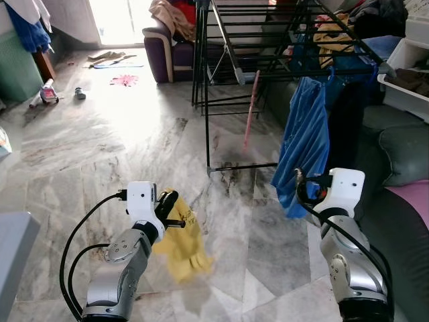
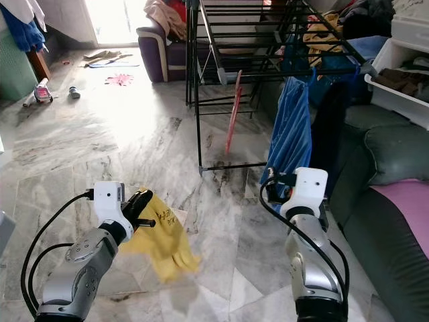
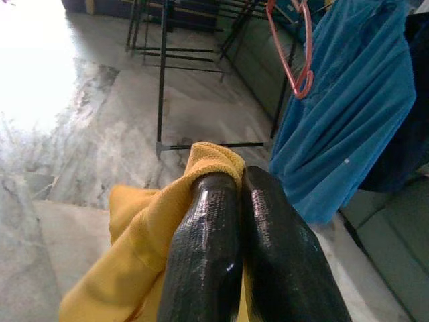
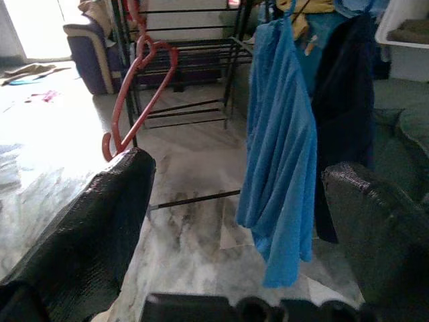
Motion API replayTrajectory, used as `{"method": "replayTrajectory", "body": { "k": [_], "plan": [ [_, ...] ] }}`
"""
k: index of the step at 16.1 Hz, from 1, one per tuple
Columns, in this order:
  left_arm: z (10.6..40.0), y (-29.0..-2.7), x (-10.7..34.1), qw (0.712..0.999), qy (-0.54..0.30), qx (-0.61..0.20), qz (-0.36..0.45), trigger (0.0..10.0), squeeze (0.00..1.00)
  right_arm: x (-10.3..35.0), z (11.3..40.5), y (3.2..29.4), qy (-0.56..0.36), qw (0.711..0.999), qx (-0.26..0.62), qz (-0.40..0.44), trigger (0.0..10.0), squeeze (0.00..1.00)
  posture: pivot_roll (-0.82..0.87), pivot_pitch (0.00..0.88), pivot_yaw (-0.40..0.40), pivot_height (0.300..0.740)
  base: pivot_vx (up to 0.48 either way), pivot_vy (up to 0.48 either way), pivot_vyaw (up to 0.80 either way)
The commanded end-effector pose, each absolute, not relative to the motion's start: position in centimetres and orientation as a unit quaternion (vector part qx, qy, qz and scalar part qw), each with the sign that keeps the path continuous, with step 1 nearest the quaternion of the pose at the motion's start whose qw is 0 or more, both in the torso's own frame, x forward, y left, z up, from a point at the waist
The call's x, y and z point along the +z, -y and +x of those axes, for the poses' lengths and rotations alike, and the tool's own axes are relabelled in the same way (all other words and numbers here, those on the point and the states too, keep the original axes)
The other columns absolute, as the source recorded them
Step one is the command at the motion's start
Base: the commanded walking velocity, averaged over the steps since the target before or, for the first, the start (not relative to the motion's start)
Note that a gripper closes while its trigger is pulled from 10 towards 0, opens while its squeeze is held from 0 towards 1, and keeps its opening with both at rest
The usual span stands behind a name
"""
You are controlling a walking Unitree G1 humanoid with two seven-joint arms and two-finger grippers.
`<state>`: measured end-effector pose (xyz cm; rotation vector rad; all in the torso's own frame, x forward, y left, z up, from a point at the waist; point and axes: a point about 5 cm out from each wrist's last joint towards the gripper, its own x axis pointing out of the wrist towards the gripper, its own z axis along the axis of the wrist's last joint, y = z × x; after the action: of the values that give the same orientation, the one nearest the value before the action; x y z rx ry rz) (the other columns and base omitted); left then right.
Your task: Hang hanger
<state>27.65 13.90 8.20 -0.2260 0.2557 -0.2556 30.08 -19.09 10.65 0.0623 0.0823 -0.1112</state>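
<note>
A pink hanger (image 1: 251,111) hangs from a bar of the black drying rack (image 1: 268,40), just left of a blue garment (image 1: 305,141) on the same rack. My left gripper (image 1: 169,201) is well above the marble floor, short of the rack. It is shut on a yellow cloth (image 1: 182,251), which droops below it; in the left wrist view the cloth (image 3: 134,228) wraps the closed fingers (image 3: 208,228). To the right, my right gripper (image 4: 238,168) is open and holds nothing. It faces the hanger (image 4: 137,87) and the blue garment (image 4: 278,147).
A dark green sofa (image 1: 399,154) runs along the right, with a white basket (image 1: 405,80) of clothes above it. A purple armchair (image 1: 164,50) stands behind the rack. Small toys (image 1: 48,92) lie on the floor far left. A grey surface (image 1: 13,248) juts in at lower left.
</note>
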Motion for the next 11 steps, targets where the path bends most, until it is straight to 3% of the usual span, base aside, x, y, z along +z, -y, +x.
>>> {"method": "replayTrajectory", "body": {
  "k": [1, 6, 11],
  "plan": [
    [27.78, -14.05, 9.38, 0.982, -0.098, -0.125, -0.104, 10.0, 0.0, 11.02, 30.19, 18.98, -0.036, 0.997, -0.054, 0.031, 10.0, 0.0, 0.02, 0.032, -0.012, 0.74, 0.0, 0.0, 0.0],
    [27.62, -13.87, 9.35, 0.981, -0.099, -0.13, -0.101, 10.0, 0.0, 10.88, 30.05, 18.82, -0.038, 0.997, -0.052, 0.03, 10.0, 0.0, 0.02, 0.037, -0.01, 0.74, 0.0, 0.0, 0.0],
    [27.43, -13.81, 9.24, 0.98, -0.105, -0.135, -0.1, 10.0, 0.0, 10.83, 30.0, 18.81, -0.039, 0.997, -0.052, 0.029, 10.0, 0.0, 0.02, 0.043, -0.008, 0.74, -0.315, 0.0, 0.0]
  ]
}}
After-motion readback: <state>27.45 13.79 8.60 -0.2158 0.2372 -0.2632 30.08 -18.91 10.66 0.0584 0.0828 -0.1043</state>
